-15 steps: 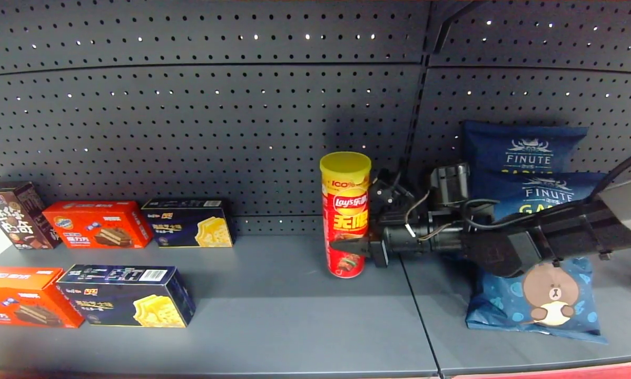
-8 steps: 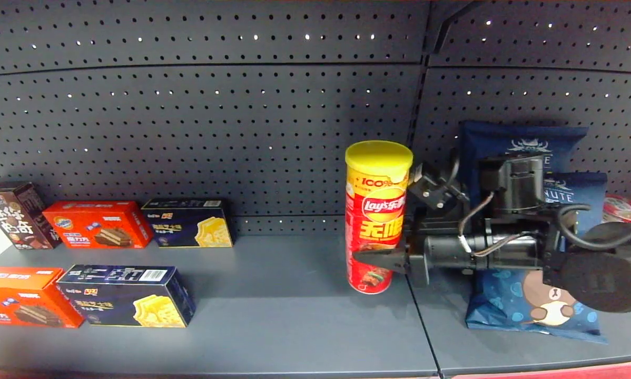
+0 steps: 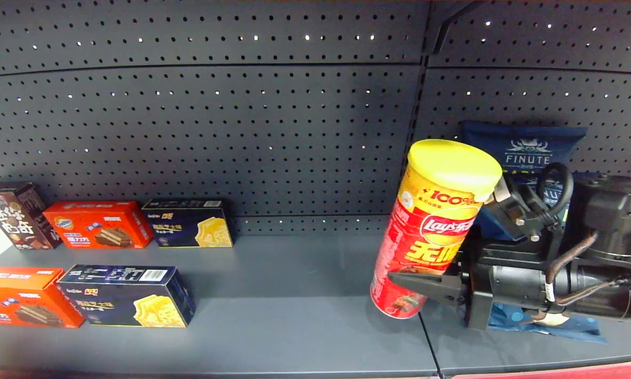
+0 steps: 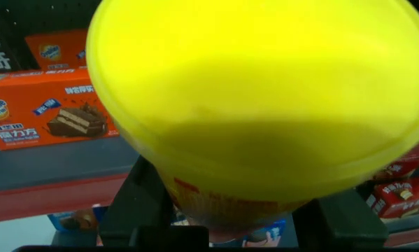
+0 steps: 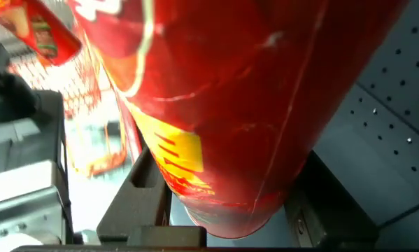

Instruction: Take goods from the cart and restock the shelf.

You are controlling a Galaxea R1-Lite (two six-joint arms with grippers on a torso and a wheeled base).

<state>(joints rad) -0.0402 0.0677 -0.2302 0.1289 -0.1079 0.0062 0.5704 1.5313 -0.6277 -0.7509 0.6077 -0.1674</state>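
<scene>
A red chips can [image 3: 434, 231] with a yellow lid [image 3: 455, 162] hangs tilted just above the grey shelf [image 3: 294, 295], its lid leaning right. My right gripper [image 3: 407, 273] is shut on its lower half, coming in from the right; the right wrist view has the red can wall [image 5: 237, 105] between the two fingers of that gripper [image 5: 230, 210]. In the left wrist view, another can with a yellow lid [image 4: 258, 91] sits between the fingers of my left gripper [image 4: 237, 217], which is shut on it.
Orange [image 3: 97, 223], navy [image 3: 189, 222] and brown [image 3: 15, 215] boxes stand at the shelf's back left, with an orange [image 3: 23, 296] and a navy box [image 3: 128, 296] in front. Blue snack bags [image 3: 526, 147] lean at the right behind my arm. The shelf's middle is bare.
The can stood upright on the shelf a second ago. My right gripper has carried it to the right and nearer the camera, and it now tilts off the shelf.
</scene>
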